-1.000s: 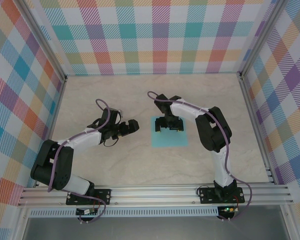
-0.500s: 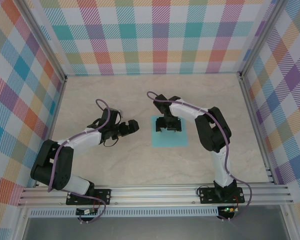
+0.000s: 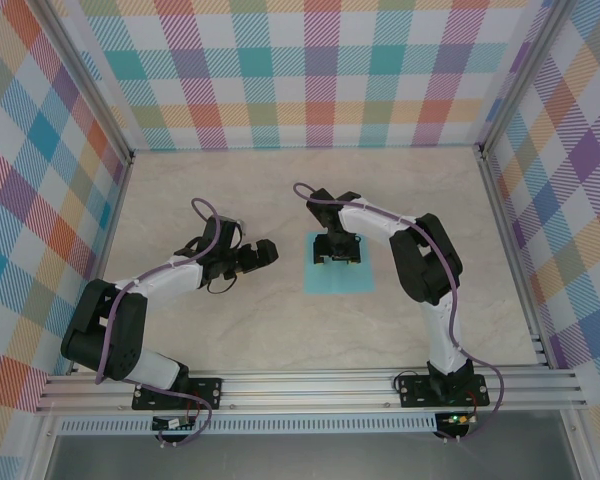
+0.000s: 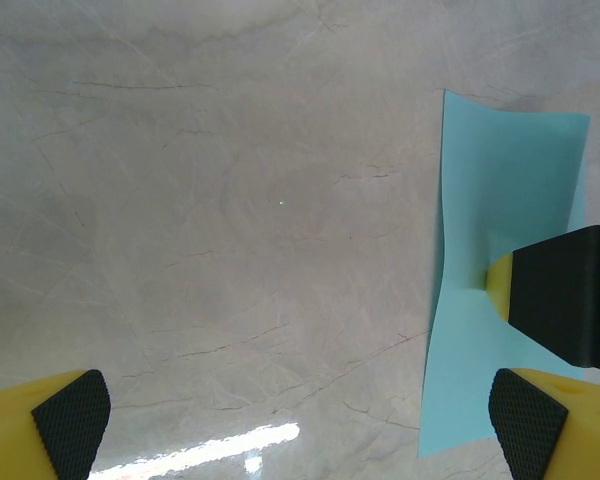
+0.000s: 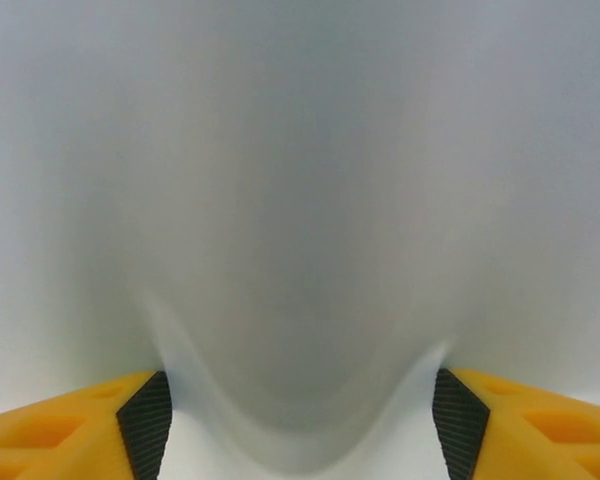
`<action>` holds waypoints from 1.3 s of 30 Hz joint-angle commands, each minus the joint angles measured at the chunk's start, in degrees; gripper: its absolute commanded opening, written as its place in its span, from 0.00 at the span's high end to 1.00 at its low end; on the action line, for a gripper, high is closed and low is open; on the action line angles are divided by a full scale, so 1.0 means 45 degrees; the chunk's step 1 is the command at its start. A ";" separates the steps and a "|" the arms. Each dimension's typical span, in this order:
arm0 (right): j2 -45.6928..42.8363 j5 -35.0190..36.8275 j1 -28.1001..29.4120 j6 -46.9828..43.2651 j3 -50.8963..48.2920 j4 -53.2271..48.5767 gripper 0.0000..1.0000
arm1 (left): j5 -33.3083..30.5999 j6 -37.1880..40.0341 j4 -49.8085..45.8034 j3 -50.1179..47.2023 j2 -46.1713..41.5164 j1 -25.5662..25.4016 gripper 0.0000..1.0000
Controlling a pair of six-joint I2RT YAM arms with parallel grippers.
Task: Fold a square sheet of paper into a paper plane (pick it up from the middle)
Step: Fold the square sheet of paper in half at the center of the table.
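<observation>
1. We see, from above, a pale marbled table [image 3: 230,320] walled in by bright checked panels [image 3: 310,90], with two robot arms reaching in from the 6 o'clock edge.
2. The square sheet of paper [image 3: 338,282], light teal, lies on the table near the middle of the top view, just toward 3 o'clock from centre.
3. The right gripper [image 3: 338,260] points down onto the sheet's 12 o'clock half, covering that part.
4. In the right wrist view, its yellow fingers with black pads [image 5: 145,420] stand apart and press on the paper [image 5: 300,200]. A soft hump of paper rises between them; the pads have not met on it.
5. The left gripper [image 3: 268,254] sits at 9 o'clock of the sheet, near it but not touching.
6. In the left wrist view, the left gripper [image 4: 300,425] has its fingers spread wide with bare table between them.
7. That same view shows the sheet [image 4: 510,200] at 3 o'clock, its near edge nearly straight, and one black-and-yellow finger [image 4: 565,300] of the right gripper touching it inward of that edge.
</observation>
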 commanded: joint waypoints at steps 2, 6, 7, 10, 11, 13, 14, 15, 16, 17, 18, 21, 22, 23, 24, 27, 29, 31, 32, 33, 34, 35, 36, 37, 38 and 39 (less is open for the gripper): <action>0.0323 -0.0257 0.0045 -0.0306 0.0011 -0.0521 0.37 | -0.0082 0.0237 -0.0236 0.0155 -0.0406 -0.0242 0.00; -0.0086 -0.0259 0.0045 -0.0460 0.0109 -0.0630 0.47 | -0.0082 0.0222 -0.0233 0.0116 -0.0465 -0.0242 0.00; -0.0213 -0.0238 0.0047 -0.0461 0.0129 -0.0663 0.50 | -0.0084 0.0213 -0.0245 0.0117 -0.0487 -0.0242 0.00; -0.0560 -0.0217 0.0046 -0.0478 0.0095 -0.0744 0.60 | -0.0122 0.0216 -0.0297 0.0083 -0.0588 -0.0233 0.00; -0.0706 -0.0238 0.0045 -0.0463 0.0080 -0.0741 0.63 | -0.0155 0.0220 -0.0301 0.0062 -0.0617 -0.0242 0.00; -0.0919 -0.0218 0.0046 -0.0428 0.0078 -0.0815 0.67 | -0.0161 0.0218 -0.0332 0.0061 -0.0689 -0.0241 0.00; -0.1026 -0.0271 0.0045 -0.0456 0.0075 -0.0853 0.70 | -0.0183 0.0216 -0.0341 0.0047 -0.0704 -0.0242 0.00; -0.1186 -0.0351 0.0045 -0.0461 0.0051 -0.0844 0.72 | -0.0190 0.0209 -0.0359 0.0056 -0.0737 -0.0242 0.00; -0.1343 -0.0472 0.0050 -0.0444 0.0020 -0.0820 0.73 | -0.0214 0.0195 -0.0378 0.0052 -0.0793 -0.0242 0.00; -0.1507 -0.0606 0.0045 -0.0448 0.0000 -0.0811 0.73 | -0.0219 0.0191 -0.0414 0.0020 -0.0834 -0.0244 0.00; -0.1706 -0.0816 0.0045 -0.0444 -0.0022 -0.0779 0.73 | -0.0255 0.0202 -0.0433 0.0028 -0.0881 -0.0242 0.00; -0.2426 -0.1655 0.0045 -0.0483 -0.0133 -0.0431 0.73 | -0.0365 0.0138 -0.0489 0.0000 -0.1039 -0.0242 0.00; -0.2734 -0.2143 0.0045 -0.0466 -0.0197 -0.0211 0.73 | -0.0355 0.0151 -0.0507 -0.0011 -0.1087 -0.0242 0.00; -0.3037 -0.2708 0.0042 -0.0415 -0.0287 0.0060 0.72 | -0.0374 0.0134 -0.0513 0.0006 -0.1141 -0.0242 0.00; -0.3308 -0.3335 0.0011 -0.0356 -0.0356 0.0377 0.72 | -0.0412 0.0103 -0.0544 0.0010 -0.1193 -0.0245 0.00; -0.4073 -0.5936 -0.0163 0.0073 -0.0836 0.1973 0.70 | -0.0490 -0.0030 -0.0630 0.0029 -0.1494 -0.0242 0.00; -0.4319 -0.7261 -0.0284 0.0562 -0.1260 0.3070 0.68 | -0.0464 -0.0053 -0.0652 0.0016 -0.1771 -0.0242 0.00; -0.4269 -0.7932 -0.0433 0.0863 -0.1664 0.3839 0.67 | -0.0380 0.0009 -0.0821 0.0075 -0.1887 -0.0252 0.00; -0.4150 -0.8137 -0.0543 0.0996 -0.1913 0.4159 0.67 | -0.0292 0.0029 -0.0917 0.0151 -0.1908 -0.0262 0.00; -0.4044 -0.8344 -0.0669 0.1130 -0.2178 0.4437 0.67 | -0.0223 0.0035 -0.0959 0.0177 -0.1899 -0.0251 0.00; -0.3931 -0.8607 -0.0821 0.1298 -0.2538 0.4845 0.67 | -0.0085 0.0025 -0.0965 0.0198 -0.1892 -0.0281 0.00; -0.3852 -0.8865 -0.1015 0.1467 -0.2998 0.5311 0.67 | 0.0030 0.0013 -0.0917 0.0177 -0.1905 -0.0309 0.00; -0.3792 -0.8972 -0.1176 0.1581 -0.3355 0.5638 0.66 | 0.0118 -0.0025 -0.0843 0.0168 -0.1901 -0.0337 0.00; -0.3743 -0.9095 -0.1350 0.1701 -0.3736 0.5917 0.66 | 0.0207 -0.0053 -0.0774 0.0156 -0.1858 -0.0393 0.00; -0.3721 -0.9162 -0.1517 0.1653 -0.4085 0.6168 0.65 | 0.0340 -0.0062 -0.0752 0.0203 -0.1780 -0.0451 0.00; -0.3674 -0.9164 -0.1635 0.1566 -0.4329 0.6257 0.63 | 0.0412 -0.0063 -0.0767 0.0256 -0.1679 -0.0491 0.00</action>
